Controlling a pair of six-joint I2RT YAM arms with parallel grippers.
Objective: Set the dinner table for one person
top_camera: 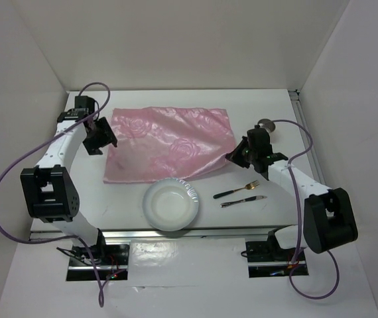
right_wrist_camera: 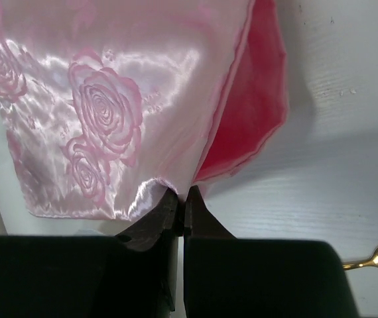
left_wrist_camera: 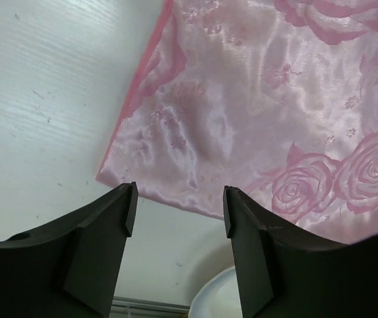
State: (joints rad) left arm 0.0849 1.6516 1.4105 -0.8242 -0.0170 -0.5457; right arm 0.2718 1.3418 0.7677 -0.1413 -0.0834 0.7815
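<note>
A pink rose-patterned cloth (top_camera: 166, 142) lies spread on the white dinner table (top_camera: 288, 212). My right gripper (top_camera: 232, 158) is shut on the cloth's near right corner (right_wrist_camera: 176, 189), which is lifted off the table. My left gripper (top_camera: 99, 139) is open and empty just off the cloth's left edge; the left wrist view shows its fingers (left_wrist_camera: 109, 218) above bare table at the cloth's near left corner (left_wrist_camera: 109, 175). A white paper plate (top_camera: 170, 204) lies in front of the cloth. A gold fork (top_camera: 237, 189) and a knife (top_camera: 242, 201) lie to its right.
A small round dark object (top_camera: 266, 124) sits at the table's far right, behind the right arm. A metal rail (top_camera: 176, 233) runs along the near edge, and white walls enclose the table on three sides.
</note>
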